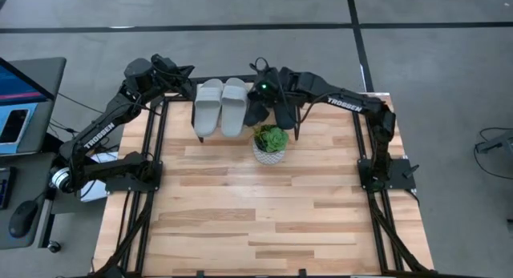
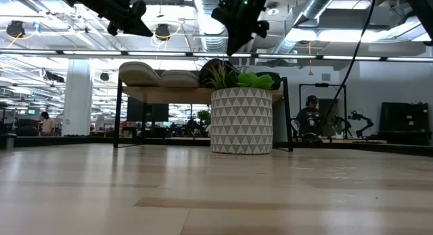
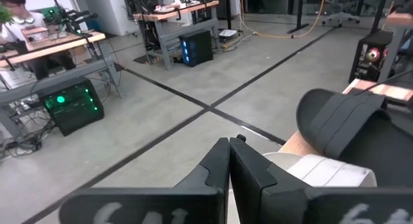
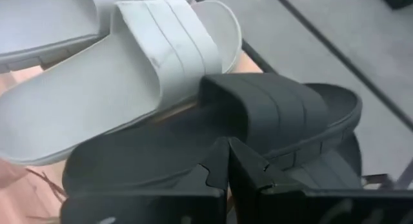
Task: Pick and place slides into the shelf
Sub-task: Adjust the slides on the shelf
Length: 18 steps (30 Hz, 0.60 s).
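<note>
High view, progress: two grey slides [image 1: 221,106] lie side by side on the shelf [image 1: 240,139] at the far edge of the table [image 1: 264,214], and two black slides [image 1: 271,102] sit just to their right, so all four are on the shelf, but the black one next to the grey pair sits askew and still needs straightening
Right gripper [image 1: 264,84]: over the black slides, fingers closed together and holding nothing; the right wrist view shows a black slide [image 4: 258,121] directly beneath the fingertips, touching the grey slide [image 4: 129,75] beside it
Left gripper [image 1: 186,76]: just off the far left corner of the shelf, raised, fingers shut and empty
Plant pot [image 1: 270,146]: on the table just near of the shelf, below the black pair
Low view: both grippers hang above the shelf top
</note>
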Each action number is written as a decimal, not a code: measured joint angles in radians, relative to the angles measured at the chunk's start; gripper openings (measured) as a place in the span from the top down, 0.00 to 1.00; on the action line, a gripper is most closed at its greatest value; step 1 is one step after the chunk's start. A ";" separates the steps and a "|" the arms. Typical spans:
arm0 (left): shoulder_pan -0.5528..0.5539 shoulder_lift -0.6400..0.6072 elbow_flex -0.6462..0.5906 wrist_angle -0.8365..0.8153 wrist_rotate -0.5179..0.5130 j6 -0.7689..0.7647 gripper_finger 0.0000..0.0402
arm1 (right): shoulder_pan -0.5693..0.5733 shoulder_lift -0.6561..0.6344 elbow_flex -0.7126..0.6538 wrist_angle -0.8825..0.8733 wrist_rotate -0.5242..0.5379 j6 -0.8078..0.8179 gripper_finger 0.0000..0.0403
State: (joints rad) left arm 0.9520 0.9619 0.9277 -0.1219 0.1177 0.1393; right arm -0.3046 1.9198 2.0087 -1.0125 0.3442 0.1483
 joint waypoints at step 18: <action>0.000 -0.126 0.000 -0.065 0.031 0.068 1.00 | 0.083 0.010 0.001 0.007 0.249 -0.021 0.53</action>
State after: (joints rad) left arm 0.9520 0.8363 0.9276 -0.1868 0.1486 0.2075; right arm -0.2221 1.9294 2.0098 -1.0052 0.5927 0.1269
